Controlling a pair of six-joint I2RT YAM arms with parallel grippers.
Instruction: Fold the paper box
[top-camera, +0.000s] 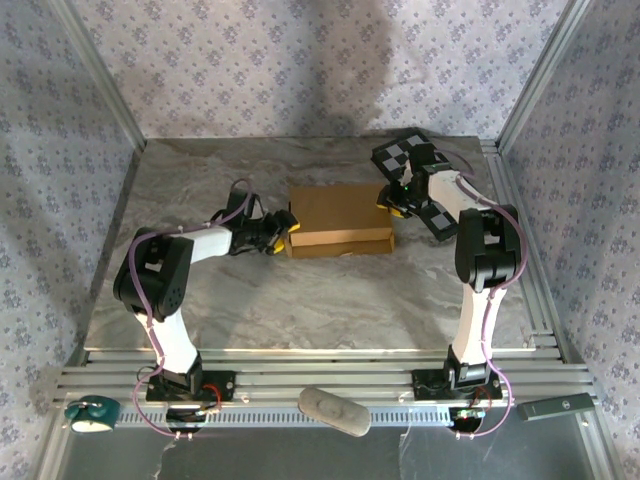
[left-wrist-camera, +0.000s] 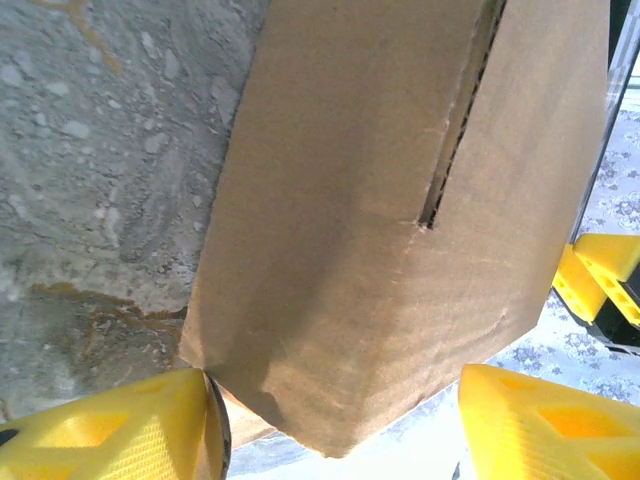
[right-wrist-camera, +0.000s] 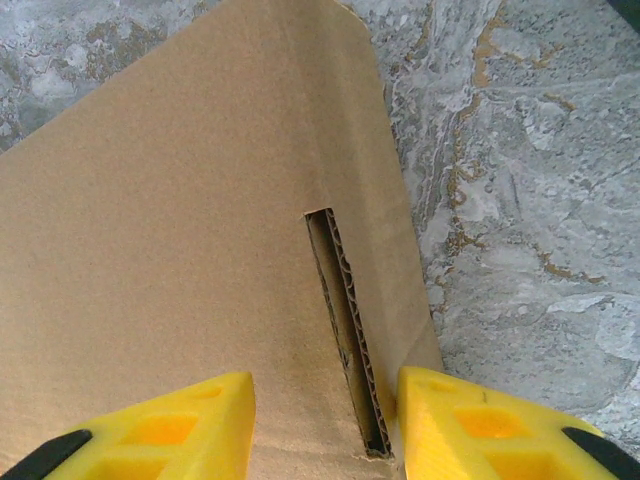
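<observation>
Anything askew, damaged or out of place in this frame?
Nothing looks damaged or spilled. The paper box sits square to the table, its cardboard clean in both wrist views. Only the checkerboard panel is askew: it lies diagonal to the table's edges at the far right, partly under the right arm.

Paper box (top-camera: 338, 215) flanked by left gripper (top-camera: 284, 226) and right gripper (top-camera: 392, 200); table (top-camera: 330, 300) open in front; checkerboard panel (top-camera: 403, 153) blocks far right.

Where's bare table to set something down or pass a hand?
Widest free patch: the table in front of the paper box, out to the near edge. Also bare: the back-left stretch behind the box. Crowded: both box ends, at the left tool and right tool, and the back right, where the checkerboard panel lies.
</observation>
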